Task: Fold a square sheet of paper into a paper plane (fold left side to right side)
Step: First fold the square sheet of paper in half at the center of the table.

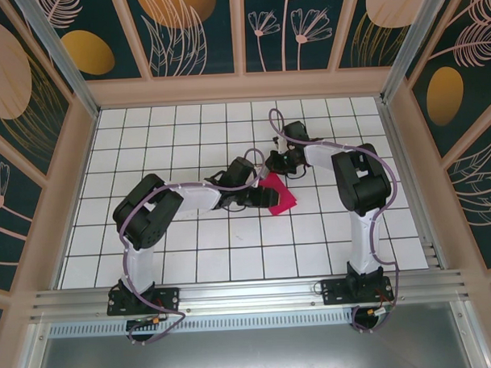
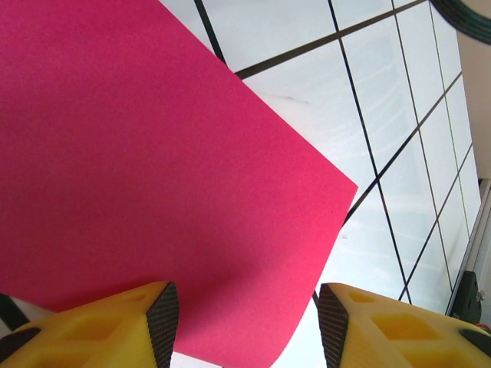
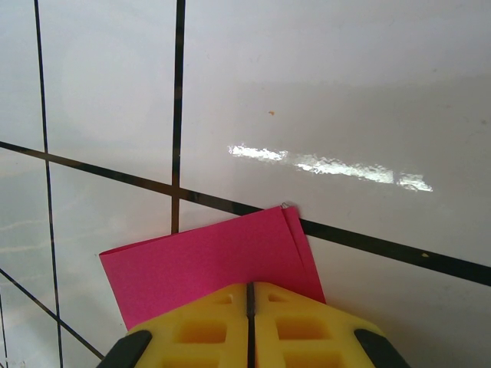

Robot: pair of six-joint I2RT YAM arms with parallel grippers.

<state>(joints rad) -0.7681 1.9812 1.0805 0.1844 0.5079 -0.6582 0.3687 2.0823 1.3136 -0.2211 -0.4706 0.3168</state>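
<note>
The square sheet of paper (image 1: 280, 197) is vivid pink and lies near the table's middle, folded over into two layers whose edges almost line up (image 3: 295, 238). It is a flat rectangle, not a pointed plane. My left gripper (image 1: 260, 198) is at its left side. In the left wrist view the paper (image 2: 153, 153) curves up, and its near edge runs between the open yellow fingers (image 2: 247, 322) without touching either pad. My right gripper (image 1: 282, 168) comes from the far side. Its jaws are shut together, and the tips (image 3: 250, 287) rest on top of the folded paper (image 3: 199, 257).
The white gridded table (image 1: 187, 129) is walled in by a frame with patterned panels. A metal rail (image 1: 249, 295) with both arm bases runs along the near edge. The right arm's elbow (image 1: 358, 180) stands right of the paper.
</note>
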